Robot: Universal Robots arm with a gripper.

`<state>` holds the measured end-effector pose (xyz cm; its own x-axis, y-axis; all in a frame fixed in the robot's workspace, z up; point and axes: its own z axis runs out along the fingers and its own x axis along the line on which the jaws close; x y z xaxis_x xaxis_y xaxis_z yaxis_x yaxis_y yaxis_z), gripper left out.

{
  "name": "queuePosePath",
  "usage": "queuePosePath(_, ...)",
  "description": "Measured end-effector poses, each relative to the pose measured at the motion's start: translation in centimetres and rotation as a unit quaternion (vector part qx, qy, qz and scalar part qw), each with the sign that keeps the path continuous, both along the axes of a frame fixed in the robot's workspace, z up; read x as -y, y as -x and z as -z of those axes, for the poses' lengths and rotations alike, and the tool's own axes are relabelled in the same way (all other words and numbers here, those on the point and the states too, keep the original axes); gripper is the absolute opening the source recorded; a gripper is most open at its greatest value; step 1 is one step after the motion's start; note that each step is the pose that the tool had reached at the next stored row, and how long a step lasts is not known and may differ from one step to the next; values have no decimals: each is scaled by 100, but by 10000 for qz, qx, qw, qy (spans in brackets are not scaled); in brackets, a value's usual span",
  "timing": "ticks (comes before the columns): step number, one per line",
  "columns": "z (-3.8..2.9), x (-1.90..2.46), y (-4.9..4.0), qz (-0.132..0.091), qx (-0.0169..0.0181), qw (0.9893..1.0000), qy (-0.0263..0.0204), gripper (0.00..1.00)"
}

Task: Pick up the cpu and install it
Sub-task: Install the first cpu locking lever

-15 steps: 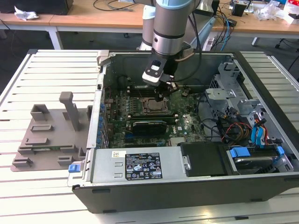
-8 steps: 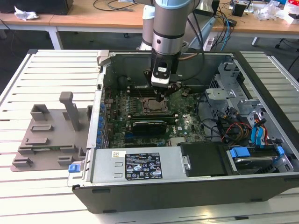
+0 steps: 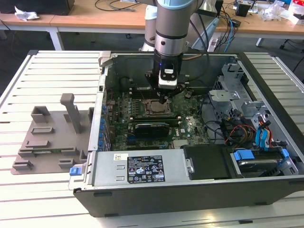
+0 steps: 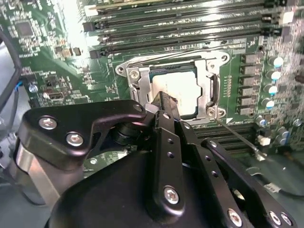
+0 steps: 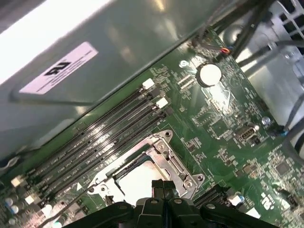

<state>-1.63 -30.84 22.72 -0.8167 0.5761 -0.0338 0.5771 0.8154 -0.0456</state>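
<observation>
The cpu (image 4: 179, 89), a flat square chip with a pale silver top, lies inside the metal-framed socket (image 4: 214, 90) of the green motherboard (image 4: 42, 52). My gripper (image 4: 164, 100) hangs just over the chip's edge, fingers together and nothing between them; whether the tip touches the chip I cannot tell. In the first wrist view the shut fingertips (image 5: 162, 186) stand right above the pale cpu (image 5: 137, 183). In the exterior view the gripper (image 3: 164, 99) points down at the socket (image 3: 153, 108) in the middle of the open computer case (image 3: 190, 199).
A grey plastic holder block (image 3: 52, 135) with upright posts sits on the slatted table at the exterior view's left. Memory slots (image 4: 180, 28) run beside the socket. Drive cages and cables (image 3: 242, 118) crowd the case's right side. A power supply (image 3: 142, 168) lies at the front.
</observation>
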Motion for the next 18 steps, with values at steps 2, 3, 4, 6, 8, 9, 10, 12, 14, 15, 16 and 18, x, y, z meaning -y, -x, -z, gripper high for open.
queuePosePath(2, 0, 0, 0, -285, 0, 9996, 0, 11)
queuePosePath(3, 0, 0, 0, -357, 0, 9994, 0, 11)
queuePosePath(4, 0, 0, 0, -443, 0, 9990, 0, 11)
queuePosePath(6, 0, 0, 0, -655, 0, 9979, 0, 11)
queuePosePath(8, 0, 0, 0, -782, 0, 9969, 0, 11)
queuePosePath(9, 0, 0, 0, -937, 0, 9956, 0, 11)
queuePosePath(10, 0, 0, 0, -1019, 0, 9948, 0, 11)
queuePosePath(12, 0, 0, 0, -1158, 0, 9933, 0, 11)
queuePosePath(14, 0, 0, 0, -1314, 0, 9913, 0, 11)
queuePosePath(15, 0, 0, 0, -1373, 0, 9905, 0, 11)
queuePosePath(16, 0, 0, 0, -1426, 0, 9898, 0, 11)
queuePosePath(18, 0, 0, 0, -1660, 0, 9861, 0, 11)
